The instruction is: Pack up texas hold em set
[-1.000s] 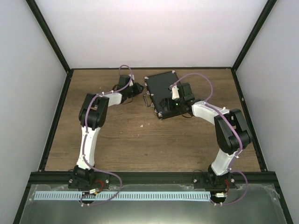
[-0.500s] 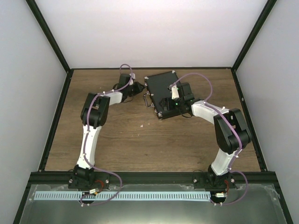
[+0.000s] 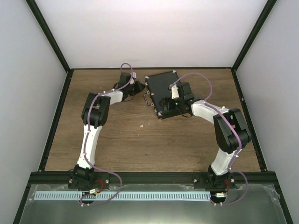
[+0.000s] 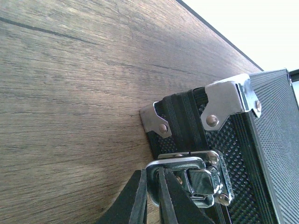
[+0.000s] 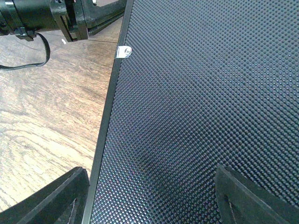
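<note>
Black case (image 3: 161,84) with fine dotted texture, silver corners (image 4: 229,95) and latch (image 4: 196,179), brown wood-grain bench (image 3: 140,140), white-and-black arms (image 3: 88,140), purple cables (image 3: 196,74), black pincer fingers (image 4: 134,203).

The case (image 3: 161,86) is lying on the worktop (image 3: 117,140) toward 12 o'clock, skewed, with its latch side facing roughly 9 o'clock. The left gripper (image 3: 141,88) is sitting on that side, its tips pinching the rim of the latch (image 4: 191,179) just beside the case's far corner. The right gripper (image 3: 167,103) is hanging over the near end of the lid. A speck (image 3: 141,125) is lying on the worktop at 7 o'clock from the case, apart from it.
</note>
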